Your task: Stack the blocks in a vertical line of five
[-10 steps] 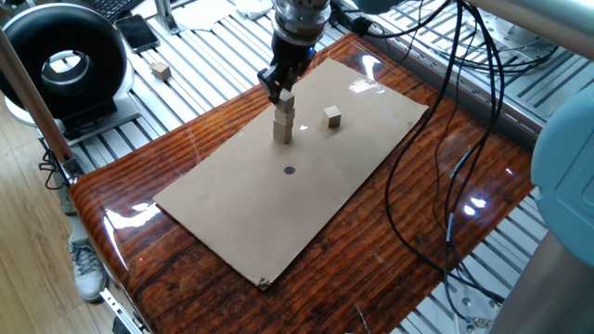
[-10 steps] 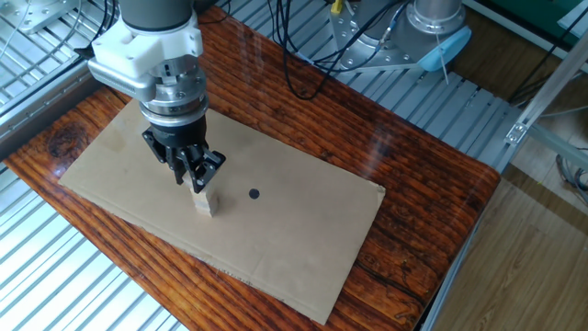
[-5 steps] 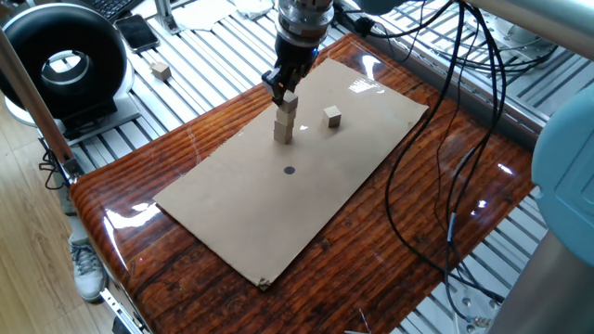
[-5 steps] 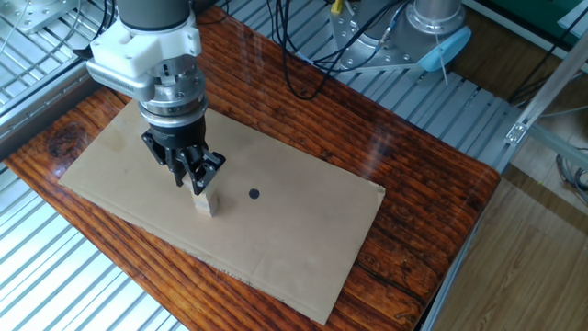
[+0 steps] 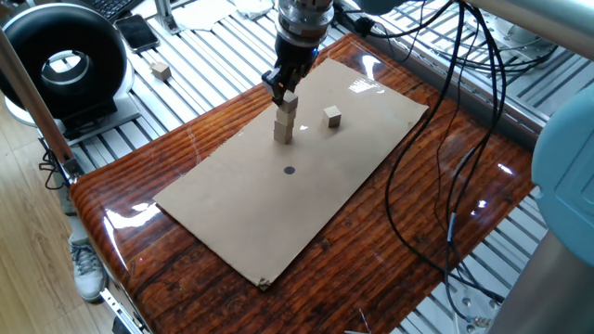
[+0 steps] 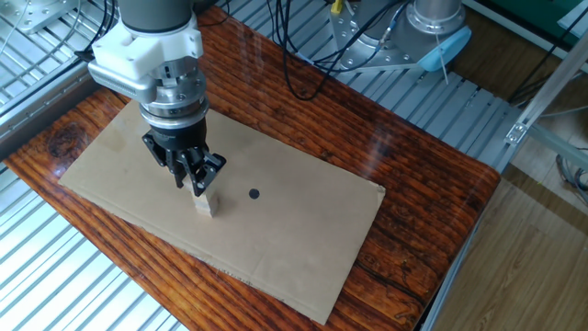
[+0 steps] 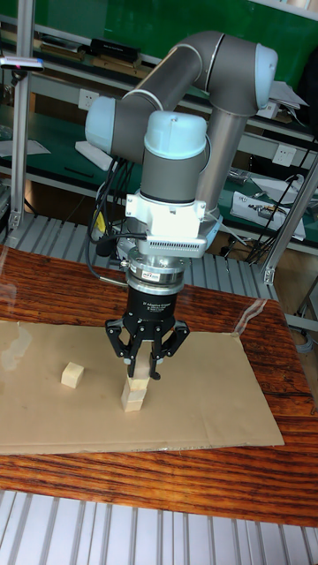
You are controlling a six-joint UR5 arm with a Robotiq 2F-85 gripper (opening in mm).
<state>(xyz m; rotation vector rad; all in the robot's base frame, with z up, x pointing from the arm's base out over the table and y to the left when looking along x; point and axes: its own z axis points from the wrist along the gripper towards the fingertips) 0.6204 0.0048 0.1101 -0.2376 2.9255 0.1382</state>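
Note:
A stack of three tan blocks (image 5: 283,125) stands on the cardboard sheet (image 5: 306,186); it also shows in the tall fixed view as the stack (image 7: 133,395) and, partly hidden by the fingers, as the stack (image 6: 206,204). My gripper (image 5: 285,91) points straight down over it, shut on the top block (image 7: 141,364), which rests on the two below. One loose block (image 5: 332,115) lies on the sheet to the right of the stack, seen as the loose block (image 7: 72,374) left of it in the tall view. Another block (image 5: 161,70) lies off the table on the metal slats.
A small black dot (image 5: 289,170) marks the sheet in front of the stack. Black cables (image 5: 445,139) hang over the table's right side. A black round device (image 5: 65,65) and a phone (image 5: 139,32) sit at the far left beyond the table edge.
The gripper has stayed in place over the stack. The blocks have not moved.

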